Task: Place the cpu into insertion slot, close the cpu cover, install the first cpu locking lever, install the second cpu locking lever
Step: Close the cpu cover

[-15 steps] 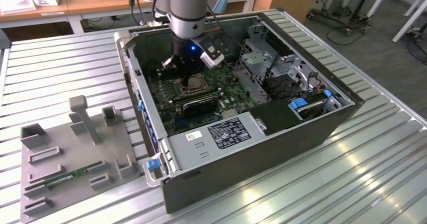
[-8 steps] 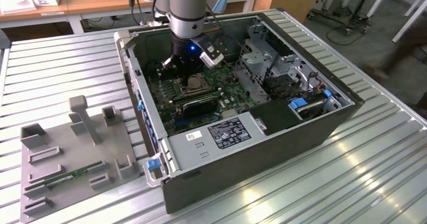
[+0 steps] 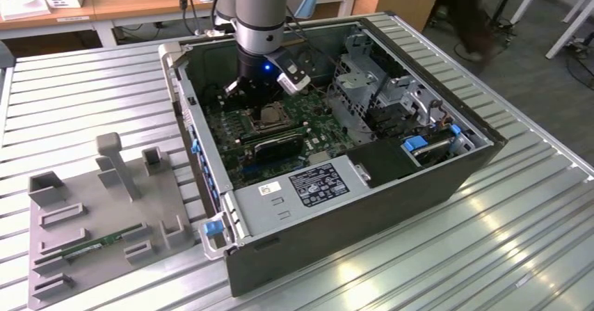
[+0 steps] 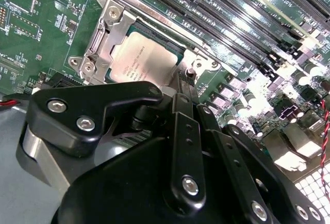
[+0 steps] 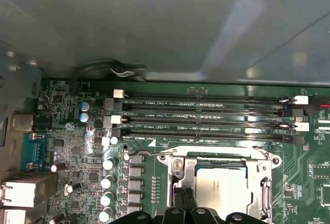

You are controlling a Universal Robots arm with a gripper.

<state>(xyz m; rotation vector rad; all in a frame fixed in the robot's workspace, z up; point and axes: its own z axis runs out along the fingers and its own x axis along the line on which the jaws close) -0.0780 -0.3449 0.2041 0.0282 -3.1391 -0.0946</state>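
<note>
The cpu (image 4: 140, 60) lies flat in the insertion slot (image 3: 268, 119) on the green board inside the open computer case (image 3: 371, 206). Its silver-tan face (image 5: 225, 189) shows through the window of the cpu cover (image 4: 110, 34), which lies down over it as a silver frame (image 5: 187, 171). A thin wire locking lever (image 5: 141, 153) runs beside the socket's corner. My gripper (image 4: 181, 87) hangs just over the socket's edge with its black fingers (image 5: 184, 197) pressed together and nothing visible between them. In the exterior view the gripper (image 3: 243, 97) stands just behind the socket.
Long black memory slots (image 5: 206, 115) run beside the socket. A grey drive cage (image 3: 371, 81) and a power supply (image 3: 307, 184) fill the case's other side. A grey fixture tray (image 3: 93, 213) with a memory stick (image 3: 93, 245) sits at the exterior view's left. A person (image 3: 469, 19) stands behind.
</note>
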